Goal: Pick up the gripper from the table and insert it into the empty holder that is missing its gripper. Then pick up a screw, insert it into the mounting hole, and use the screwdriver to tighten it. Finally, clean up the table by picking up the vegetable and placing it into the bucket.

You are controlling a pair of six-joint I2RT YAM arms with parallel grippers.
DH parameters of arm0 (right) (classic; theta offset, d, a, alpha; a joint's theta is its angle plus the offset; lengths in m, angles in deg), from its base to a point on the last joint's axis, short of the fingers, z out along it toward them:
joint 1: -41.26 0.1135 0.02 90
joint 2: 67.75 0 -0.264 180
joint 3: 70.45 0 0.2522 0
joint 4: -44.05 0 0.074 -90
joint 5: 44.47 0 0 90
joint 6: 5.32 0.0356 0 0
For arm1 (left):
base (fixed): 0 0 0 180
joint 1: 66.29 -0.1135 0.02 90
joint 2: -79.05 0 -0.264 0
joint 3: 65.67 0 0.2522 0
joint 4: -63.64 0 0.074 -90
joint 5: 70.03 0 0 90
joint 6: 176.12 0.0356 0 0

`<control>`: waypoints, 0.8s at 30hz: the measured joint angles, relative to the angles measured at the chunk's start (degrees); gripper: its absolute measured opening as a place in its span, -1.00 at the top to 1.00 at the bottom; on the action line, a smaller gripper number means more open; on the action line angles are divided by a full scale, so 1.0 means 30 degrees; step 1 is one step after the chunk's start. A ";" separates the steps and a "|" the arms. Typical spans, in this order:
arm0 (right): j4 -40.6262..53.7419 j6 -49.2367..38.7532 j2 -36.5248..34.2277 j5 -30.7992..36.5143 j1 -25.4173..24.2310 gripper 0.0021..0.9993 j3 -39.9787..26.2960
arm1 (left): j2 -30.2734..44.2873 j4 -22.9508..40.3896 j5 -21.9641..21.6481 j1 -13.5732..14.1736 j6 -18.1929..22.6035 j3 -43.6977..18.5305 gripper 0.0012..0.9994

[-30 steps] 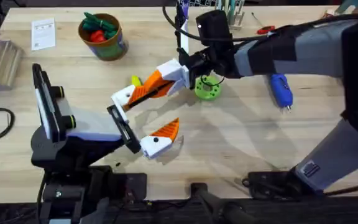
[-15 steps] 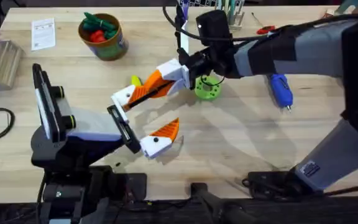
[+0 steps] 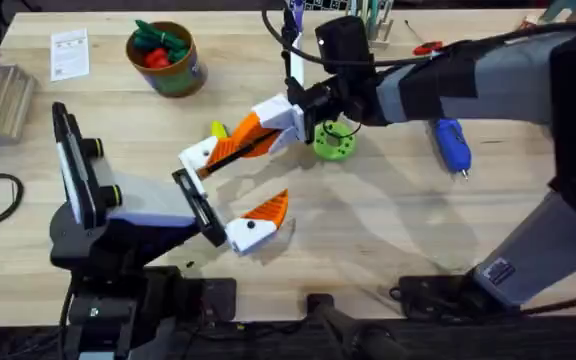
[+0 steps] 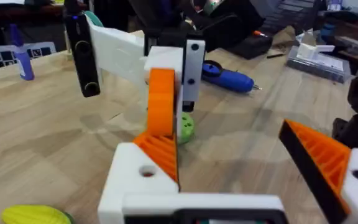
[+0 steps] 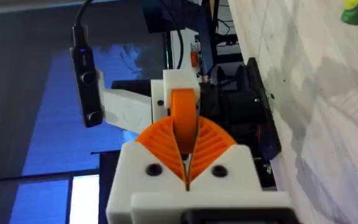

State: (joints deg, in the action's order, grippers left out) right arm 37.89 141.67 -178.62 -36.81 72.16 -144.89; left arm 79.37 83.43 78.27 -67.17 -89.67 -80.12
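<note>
From overhead, the bucket (image 3: 168,62) stands at the far left of the table (image 3: 388,230) with red and green toy vegetables inside it. The yellow vegetable (image 3: 218,130) lies on the table, outside the bucket and just beside the meeting grippers. The left gripper (image 3: 248,180) has its jaws spread wide. Its far finger is the white holder (image 3: 199,155), and the orange gripper (image 3: 233,148) sits against it. The right gripper (image 3: 255,133) reaches across the middle and pinches that orange piece. A green disc (image 3: 333,141) lies under the right arm, and the blue screwdriver (image 3: 451,145) lies farther right.

In the left wrist view, the left gripper (image 4: 229,155) is wide open. The holder (image 4: 138,183) shows its dark hole, with the ribbed orange gripper (image 4: 161,152) on it. The vegetable (image 4: 35,215), the disc (image 4: 186,127) and the screwdriver (image 4: 229,79) lie on the table.

In the right wrist view, the right gripper (image 5: 188,152) has its ribbed pads pressed together around the orange gripper (image 5: 183,115), which runs up to the white holder (image 5: 178,82).
</note>
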 joint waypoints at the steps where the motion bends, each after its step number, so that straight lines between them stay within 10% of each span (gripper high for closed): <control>1: 0.0004 0.0000 0.0000 0.0000 0.0000 0.99 0.0000 | 0.0000 0.0000 0.0000 0.0000 0.0000 0.0000 -0.97; 7: 0.0029 0.0010 0.0000 0.0023 0.0000 0.89 0.0000 | 0.0000 -0.0007 -0.0006 0.0000 0.0009 0.0000 -0.97; 13: 0.0204 -0.0007 -0.0007 0.1055 -0.0007 -0.78 0.0204 | 0.0000 0.0000 0.0226 0.0007 0.0255 0.0000 -0.97; 24: 0.0217 0.0000 -0.0007 0.1865 -0.0015 -0.89 0.0211 | -0.0002 0.0000 0.0233 0.0015 0.0386 0.0000 -0.97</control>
State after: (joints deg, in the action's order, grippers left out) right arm 38.54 141.67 -178.64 -31.22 72.11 -144.26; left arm 79.36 83.43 78.97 -67.13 -88.51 -80.12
